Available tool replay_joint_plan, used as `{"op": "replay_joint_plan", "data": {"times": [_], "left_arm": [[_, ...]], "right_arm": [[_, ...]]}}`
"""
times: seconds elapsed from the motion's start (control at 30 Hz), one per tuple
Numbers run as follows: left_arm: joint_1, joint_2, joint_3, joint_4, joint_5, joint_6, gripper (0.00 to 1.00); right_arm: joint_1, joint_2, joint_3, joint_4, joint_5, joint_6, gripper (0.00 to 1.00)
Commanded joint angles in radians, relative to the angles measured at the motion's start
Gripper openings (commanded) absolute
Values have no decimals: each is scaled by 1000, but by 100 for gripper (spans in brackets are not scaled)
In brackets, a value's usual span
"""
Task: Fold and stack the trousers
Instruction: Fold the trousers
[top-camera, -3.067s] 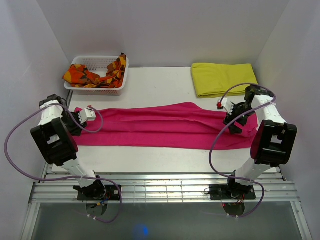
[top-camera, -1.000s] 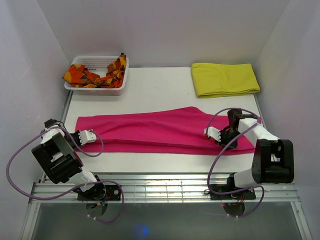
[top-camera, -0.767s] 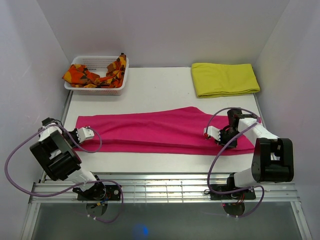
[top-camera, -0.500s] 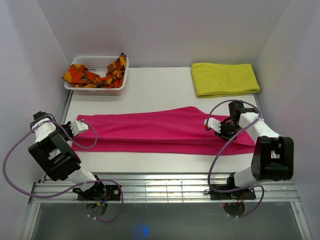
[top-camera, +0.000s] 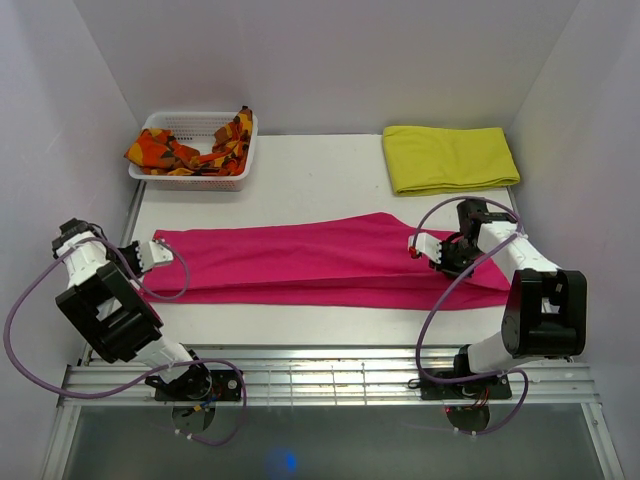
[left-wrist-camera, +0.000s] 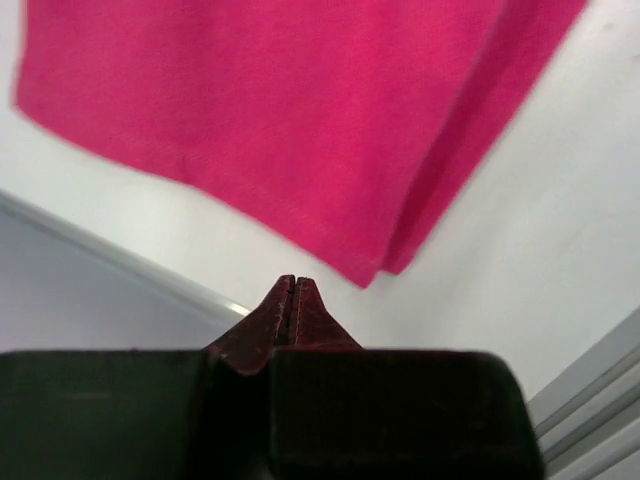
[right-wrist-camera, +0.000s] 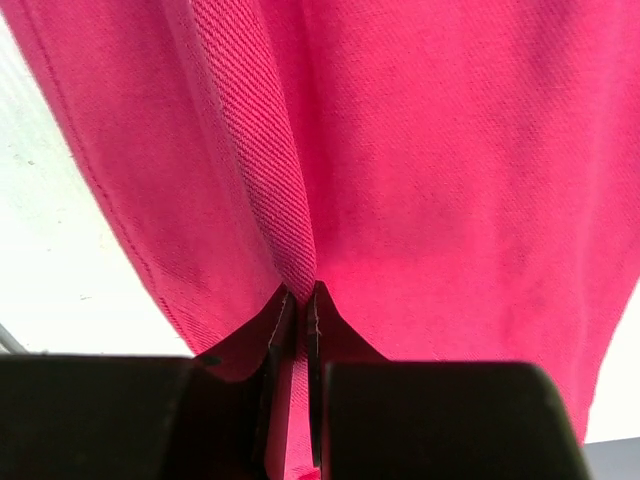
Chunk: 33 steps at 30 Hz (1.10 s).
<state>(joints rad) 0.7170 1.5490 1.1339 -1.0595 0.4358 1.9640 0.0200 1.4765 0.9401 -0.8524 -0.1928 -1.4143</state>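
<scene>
The magenta trousers (top-camera: 300, 262) lie stretched left to right across the white table (top-camera: 320, 170), folded lengthwise. My left gripper (top-camera: 160, 251) hovers at their left end. In the left wrist view it (left-wrist-camera: 293, 281) is shut with nothing between the fingers, and the trousers' end (left-wrist-camera: 280, 120) lies just ahead, apart from the tips. My right gripper (top-camera: 443, 258) sits on the right part of the trousers. In the right wrist view it (right-wrist-camera: 298, 292) is shut on a raised fold of the trousers (right-wrist-camera: 430, 150).
A white basket (top-camera: 200, 119) holding orange-and-red patterned cloth (top-camera: 185, 155) stands at the back left. A folded yellow cloth (top-camera: 450, 158) lies at the back right. A metal rail (top-camera: 135, 215) borders the table's left side, slotted rails (top-camera: 320, 378) run along the front, and walls close both sides.
My left gripper has drawn back and to the left, off the trousers' left end, and closed. The right gripper has shifted slightly toward the front and closed on the fabric.
</scene>
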Motion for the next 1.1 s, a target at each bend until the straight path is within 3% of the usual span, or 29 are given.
{"op": "replay_joint_plan", "data": {"times": [0.0,0.13,0.3,0.37,0.43,0.47,0.53,0.73,0.8,0.83,0.9,0.93,1.0,1.03,1.07], "left_arm": [[4,-21,-81,-44,-15,84,6],[4,-47,-135,-17,4,70,35],[2,-79,-218,6,8,79,39],[-1,-76,-244,30,-18,69,33],[-1,-63,-272,50,-45,47,22],[-1,-52,-279,52,-77,42,11],[1,-23,-296,55,-101,30,2],[1,-33,-295,59,-76,6,0],[1,-49,-225,32,-34,-19,18],[1,-53,-186,-37,16,-22,33],[1,-59,-43,-127,90,-19,42],[-1,-61,10,-225,183,-14,56],[-22,-64,138,-324,279,-17,76],[-52,-73,159,-342,332,-68,85],[-92,-88,170,-343,343,-104,86]], "right_arm": [[-6,-31,-32,-33,18,-23,8],[-6,-56,-124,8,38,-55,8],[-5,-53,-190,41,41,-66,8],[-5,-58,-213,46,42,-78,8],[-5,-68,-233,46,43,-97,8],[-5,-71,-238,47,46,-101,8],[-3,-84,-245,47,44,-109,8],[-2,-120,-212,26,13,-103,8],[-2,-122,-138,-10,-17,-86,8],[-2,-117,-111,-36,-29,-45,15],[-3,-110,-26,-79,-53,-8,36],[-5,-114,-6,-103,-60,0,51],[-20,-133,41,-115,-88,8,66],[-55,-156,55,-117,-97,14,67],[-69,-165,71,-120,-123,21,68]]}}
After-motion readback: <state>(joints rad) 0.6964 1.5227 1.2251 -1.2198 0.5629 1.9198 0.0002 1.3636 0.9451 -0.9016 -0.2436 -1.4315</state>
